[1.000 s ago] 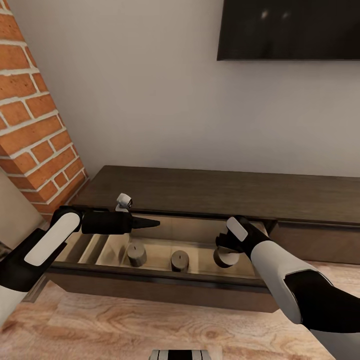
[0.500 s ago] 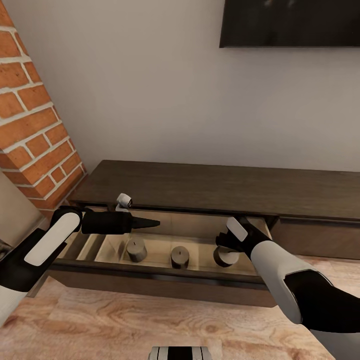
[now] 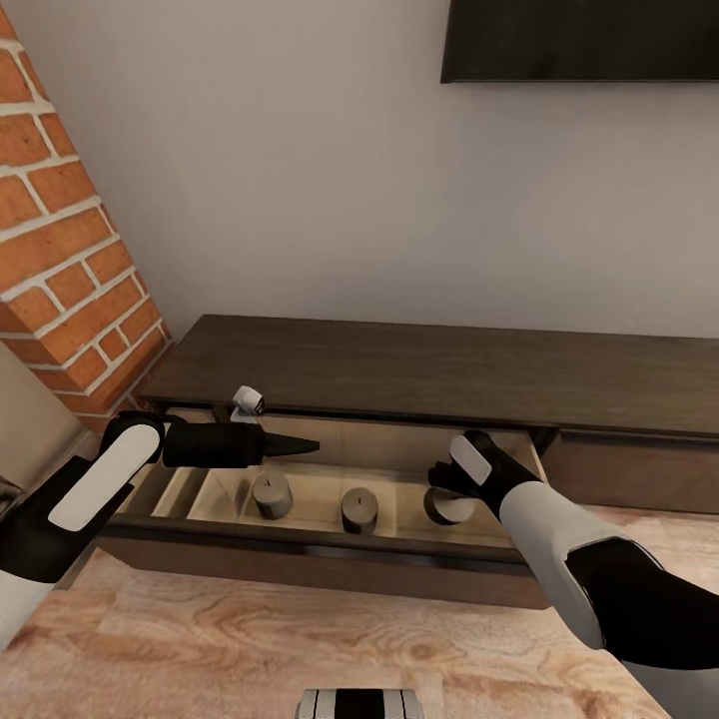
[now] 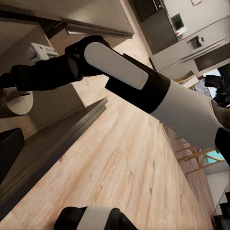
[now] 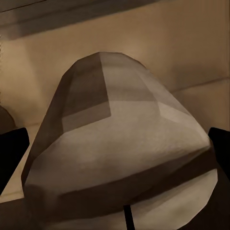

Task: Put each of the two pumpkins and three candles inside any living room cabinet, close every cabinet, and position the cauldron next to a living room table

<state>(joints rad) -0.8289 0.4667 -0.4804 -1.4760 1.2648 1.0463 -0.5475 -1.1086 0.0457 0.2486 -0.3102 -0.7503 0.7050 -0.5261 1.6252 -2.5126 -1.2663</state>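
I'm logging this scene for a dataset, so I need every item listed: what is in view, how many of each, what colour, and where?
candles: three, tan-olive, in the open drawer; left, middle, right between the right gripper's fingers.
cabinet: one, dark brown, long and low against the wall.
drawer: one, open, pale beige inside, at the cabinet's left end.
TV: one, black, on the wall above the cabinet.
brick column: one, red with pale mortar, left of the cabinet.
wall: pale grey, behind the cabinet.
floor: light wood, in front of the cabinet.
left gripper: black, over the drawer's left part, holding nothing.
right gripper: black, down in the drawer around the right candle.
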